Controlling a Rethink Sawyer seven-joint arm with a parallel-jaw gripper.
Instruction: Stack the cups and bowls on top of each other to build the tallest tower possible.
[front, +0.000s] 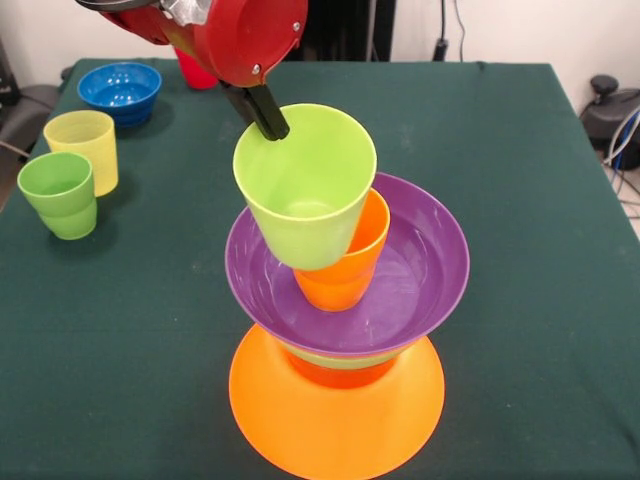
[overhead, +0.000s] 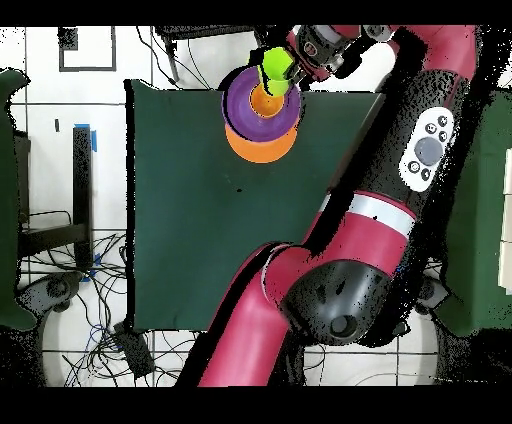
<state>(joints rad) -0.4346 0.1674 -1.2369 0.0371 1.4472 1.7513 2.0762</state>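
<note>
Left of the tower (front: 340, 330), well apart, a green cup (front: 60, 194), pale yellow cup (front: 84, 148) and blue bowl (front: 120, 92) sit by the table's (front: 520, 200) edge. The tower stands at the near edge: orange bowl (front: 335, 420) inverted, purple bowl (front: 400, 290) above, orange cup (front: 345, 265) inside. The gripper (front: 262, 112) pinches the lime green cup's (front: 305, 185) rim, tilted over the orange cup. Rightward, open cloth.

Robotics laboratory: green-clothed worktop (overhead: 200, 200) on a tiled floor (overhead: 60, 150) (loose cables (overhead: 90, 290) trailing beside it), well below the claw (front: 268, 125).
</note>
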